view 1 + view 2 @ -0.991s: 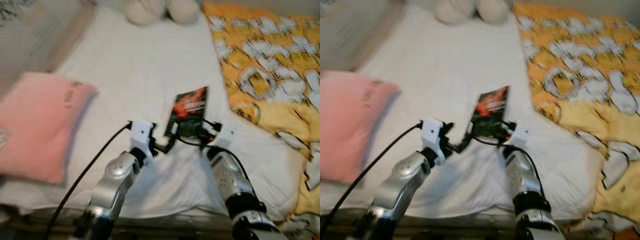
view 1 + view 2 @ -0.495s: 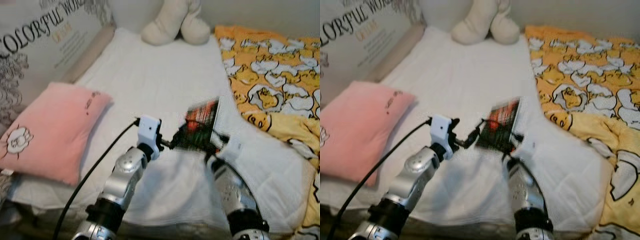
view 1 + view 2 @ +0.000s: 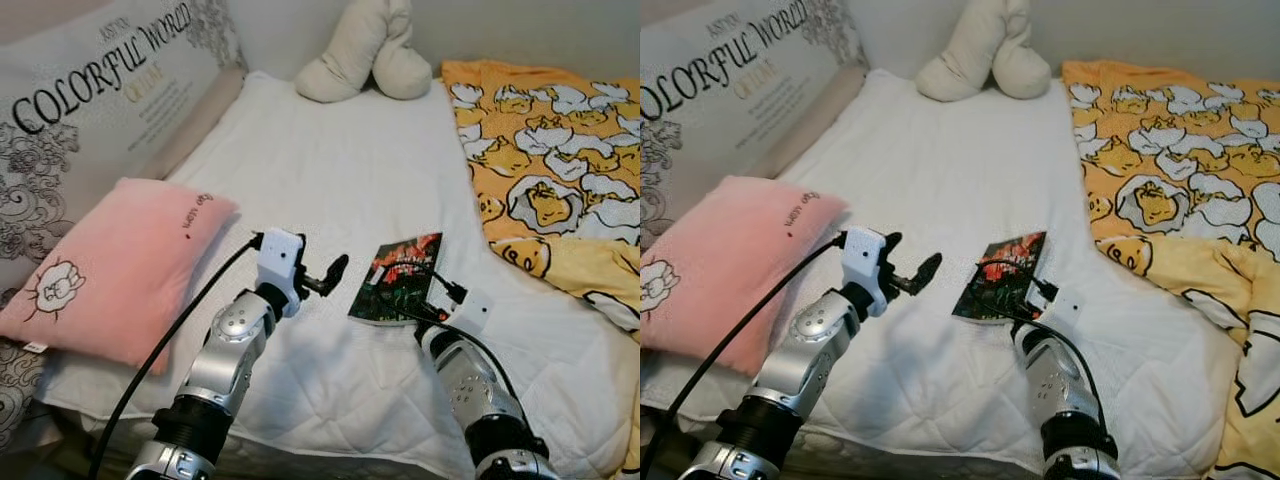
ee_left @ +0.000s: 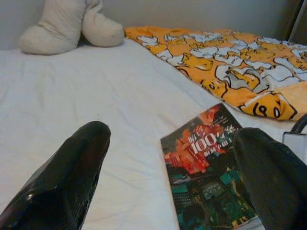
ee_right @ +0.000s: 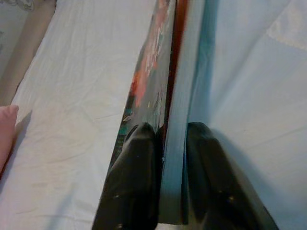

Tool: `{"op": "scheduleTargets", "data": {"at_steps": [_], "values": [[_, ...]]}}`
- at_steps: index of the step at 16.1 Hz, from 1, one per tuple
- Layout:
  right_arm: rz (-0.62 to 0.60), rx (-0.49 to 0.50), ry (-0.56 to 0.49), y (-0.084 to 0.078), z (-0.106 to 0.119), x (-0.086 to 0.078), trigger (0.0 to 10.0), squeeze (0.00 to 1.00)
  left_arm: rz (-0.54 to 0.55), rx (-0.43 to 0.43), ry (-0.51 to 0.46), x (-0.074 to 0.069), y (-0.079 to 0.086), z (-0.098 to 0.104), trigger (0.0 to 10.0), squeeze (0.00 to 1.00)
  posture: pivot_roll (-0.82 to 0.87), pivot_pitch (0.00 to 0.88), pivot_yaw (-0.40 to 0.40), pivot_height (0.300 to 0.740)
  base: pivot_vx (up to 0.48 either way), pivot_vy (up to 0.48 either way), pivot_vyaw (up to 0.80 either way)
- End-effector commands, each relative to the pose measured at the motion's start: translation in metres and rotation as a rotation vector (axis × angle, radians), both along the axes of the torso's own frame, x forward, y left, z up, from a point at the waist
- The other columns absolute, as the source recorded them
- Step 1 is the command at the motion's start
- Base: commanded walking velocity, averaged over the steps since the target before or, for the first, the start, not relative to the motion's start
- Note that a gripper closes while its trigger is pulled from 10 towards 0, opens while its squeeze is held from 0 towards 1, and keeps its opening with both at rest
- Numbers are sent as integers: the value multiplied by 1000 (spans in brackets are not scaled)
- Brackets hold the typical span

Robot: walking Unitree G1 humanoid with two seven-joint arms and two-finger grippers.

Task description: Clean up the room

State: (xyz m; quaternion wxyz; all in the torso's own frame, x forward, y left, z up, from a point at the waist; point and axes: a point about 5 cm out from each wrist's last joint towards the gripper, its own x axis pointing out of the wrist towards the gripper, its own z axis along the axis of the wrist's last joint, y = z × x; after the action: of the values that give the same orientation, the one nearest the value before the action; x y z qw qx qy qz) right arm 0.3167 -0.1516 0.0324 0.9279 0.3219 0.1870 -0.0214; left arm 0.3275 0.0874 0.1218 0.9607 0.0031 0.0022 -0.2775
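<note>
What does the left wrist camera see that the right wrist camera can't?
Left wrist view alone: the book's front cover with "100", the cream plush toy, the orange duck blanket, and the left end effector's open fingers. Right wrist view alone: the right end effector pinching the book's edge, plus a corner of the pink pillow. Both show the book and the white bed sheet.

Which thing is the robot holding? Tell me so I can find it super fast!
Look at the big bed with the white sheet, between the pink pillow and the yellow duck blanket. Near the front edge, the right gripper pinches a book. It is the only flat, dark thing there, with a red and green cover.
</note>
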Motion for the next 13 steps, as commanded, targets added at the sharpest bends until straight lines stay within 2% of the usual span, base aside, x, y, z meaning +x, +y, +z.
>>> {"op": "scheduleTargets", "data": {"at_steps": [1, 3, 4, 6, 9, 10, 13], "values": [[11, 6, 6, 5, 0, 3, 10000, 0, -6, 9, -16, 1, 0, 3, 10000, 0, 156, 0, 53, 740, 0, 0, 0], [1, 95, 10, 10, 3, 6, 10000, 0, -18, 20, -25, 0, -1, 2, 10000, 0, 161, 0, 50, 740, 0, 0, 0], [-12, 101, 19, 8, 3, 7, 10000, 1000, -22, 21, -25, -1, -2, 2, 10000, 0, 165, 0, 48, 740, 0, 0, 0], [-14, 75, 2, 7, 5, 9, 10000, 1000, -30, 22, -27, -3, -3, 1, 10000, 0, 167, 0, 46, 740, 0, 0, 0], [-20, 108, 32, 7, 2, 9, 10000, 1000, -41, 25, -23, -6, -4, -1, 10000, 0, 165, 0, 45, 740, 0, 0, 0], [-28, 130, 62, 7, -1, 8, 10000, 0, -44, 25, -23, -6, -5, -1, 10000, 0, 165, 0, 46, 740, 0, 0, 0], [-55, 234, 103, 11, -3, 10, 10000, 0, -51, 30, -21, -6, -6, -1, 10000, 0, 166, 0, 48, 740, 0, 0, 0]]}}
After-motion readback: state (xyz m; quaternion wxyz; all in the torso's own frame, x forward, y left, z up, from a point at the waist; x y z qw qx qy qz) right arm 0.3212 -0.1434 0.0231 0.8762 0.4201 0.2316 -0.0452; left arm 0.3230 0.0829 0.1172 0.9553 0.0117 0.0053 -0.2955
